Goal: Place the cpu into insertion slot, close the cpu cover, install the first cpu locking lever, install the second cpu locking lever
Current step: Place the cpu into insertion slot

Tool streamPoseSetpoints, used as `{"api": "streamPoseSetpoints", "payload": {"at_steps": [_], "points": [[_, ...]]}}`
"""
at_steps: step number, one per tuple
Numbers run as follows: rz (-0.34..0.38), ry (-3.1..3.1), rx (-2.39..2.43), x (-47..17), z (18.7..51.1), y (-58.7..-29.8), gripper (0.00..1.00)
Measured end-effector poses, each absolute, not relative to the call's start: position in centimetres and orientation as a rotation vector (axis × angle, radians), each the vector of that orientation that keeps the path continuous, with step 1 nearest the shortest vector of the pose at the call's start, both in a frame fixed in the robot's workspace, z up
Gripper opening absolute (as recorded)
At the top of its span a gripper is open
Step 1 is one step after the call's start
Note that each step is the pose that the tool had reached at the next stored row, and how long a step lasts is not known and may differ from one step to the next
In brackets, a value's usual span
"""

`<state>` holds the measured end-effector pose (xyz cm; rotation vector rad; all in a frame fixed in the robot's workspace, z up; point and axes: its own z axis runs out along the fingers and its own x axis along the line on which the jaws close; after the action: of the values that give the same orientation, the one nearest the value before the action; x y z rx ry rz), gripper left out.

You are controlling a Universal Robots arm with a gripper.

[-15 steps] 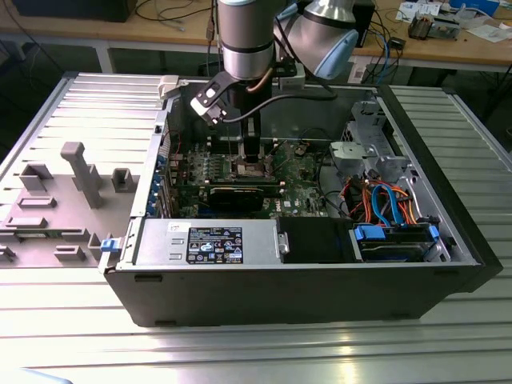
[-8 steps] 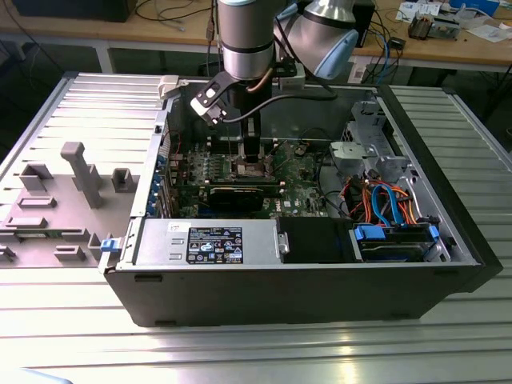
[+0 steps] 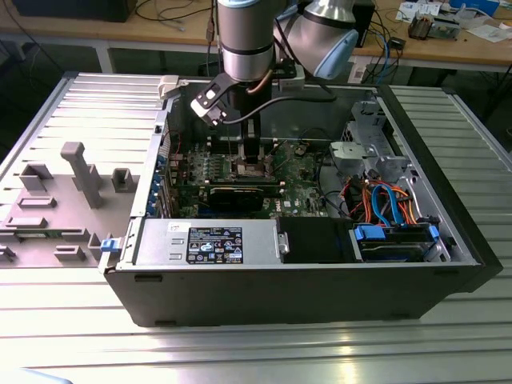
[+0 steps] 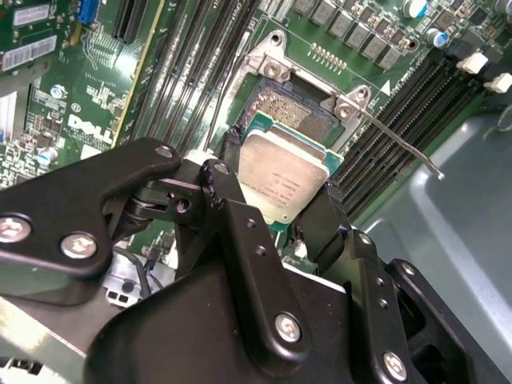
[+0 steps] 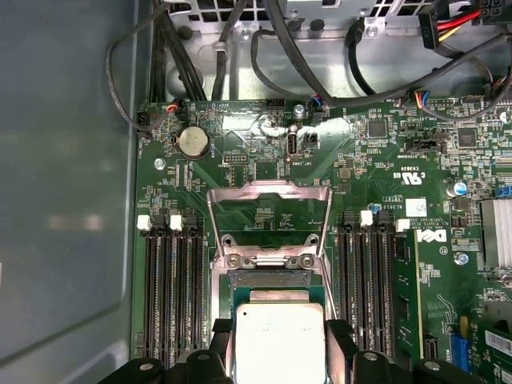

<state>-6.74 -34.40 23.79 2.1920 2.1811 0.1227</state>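
The gripper (image 4: 278, 182) grips the cpu (image 4: 284, 164) by two edges to keep it level; the slot (image 4: 284, 112) lies just below, cover (image 5: 268, 190) open beyond.

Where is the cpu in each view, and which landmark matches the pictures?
Exterior view: at the end effector tip, above the green board.
Second wrist view: the cpu, between the fingers, overlapping the insertion slot.
First wrist view: the cpu likewise between the fingers.
Landmark: the insertion slot, both wrist views.
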Motion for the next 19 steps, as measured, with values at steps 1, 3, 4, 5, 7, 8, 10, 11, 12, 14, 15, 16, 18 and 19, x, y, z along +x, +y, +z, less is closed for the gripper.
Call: {"api": "streamPoseSetpoints", "payload": {"at_steps": [1,3,4,5,7,8,10,11,12,14,15,16,18,19], "points": [[0.122,2.181,2.192,-6.7,23.7,-34.4,0.55],[0.122,2.181,2.192,-6.7,23.3,-34.4,0.55],[0.122,2.181,2.192,-6.7,23.2,-34.4,0.55],[0.122,2.181,2.192,-6.7,23.0,-34.4,0.55],[0.122,2.181,2.192,-6.7,22.7,-34.4,0.55],[0.122,2.181,2.192,-6.7,22.5,-34.4,0.55],[0.122,2.181,2.192,-6.7,22.1,-34.3,0.55],[0.122,2.181,2.192,-6.7,21.9,-34.3,0.55],[0.122,2.181,2.192,-6.7,21.8,-34.3,0.55],[0.122,2.181,2.192,-6.7,21.4,-34.2,0.55],[0.122,2.181,2.192,-6.7,21.3,-34.2,0.55],[0.122,2.181,2.192,-6.7,21.1,-34.2,0.55],[0.122,2.181,2.192,-6.7,20.9,-34.2,0.55],[0.122,2.181,2.192,-6.7,20.7,-34.2,0.55]]}}
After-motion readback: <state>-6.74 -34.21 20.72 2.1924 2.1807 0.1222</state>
